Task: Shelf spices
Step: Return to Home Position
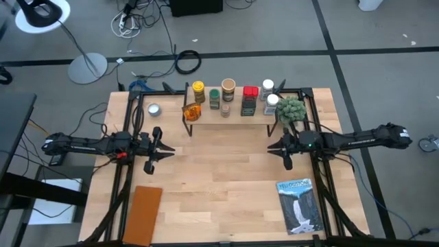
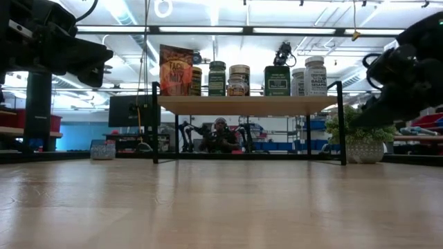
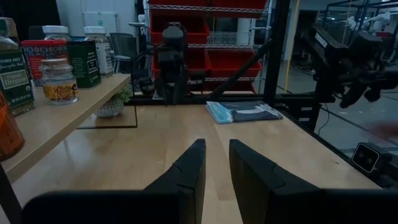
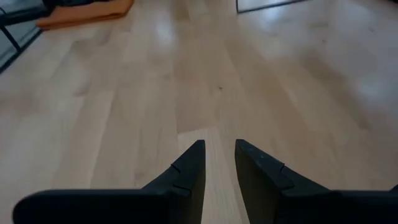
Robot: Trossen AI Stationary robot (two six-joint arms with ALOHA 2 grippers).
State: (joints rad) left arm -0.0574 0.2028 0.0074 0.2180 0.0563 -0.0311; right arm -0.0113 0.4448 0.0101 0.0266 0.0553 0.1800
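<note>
1. A light wooden table (image 1: 226,178) carries everything.
2. A low shelf (image 2: 246,105), a pale plank on thin black legs, stands at the table's back edge.
3. The left gripper (image 1: 168,149) hovers over the table's left side, empty, with a narrow gap between its fingers.
4. The right gripper (image 1: 272,146) faces it from the right, also empty and slightly parted.
5. Small spice jars (image 2: 277,80) stand in a row on the shelf.
6. A flat brown packet (image 2: 175,70) stands upright at the row's left end.

Table (image 1: 219,185): light wood top. Small silver tin (image 1: 153,109) at its back-left corner. Potted plant (image 1: 291,109) back-right. Blue-and-white book (image 1: 299,204), cover possibly a waterfall, front-right. Flat brown board (image 1: 143,215) front-left.
</note>
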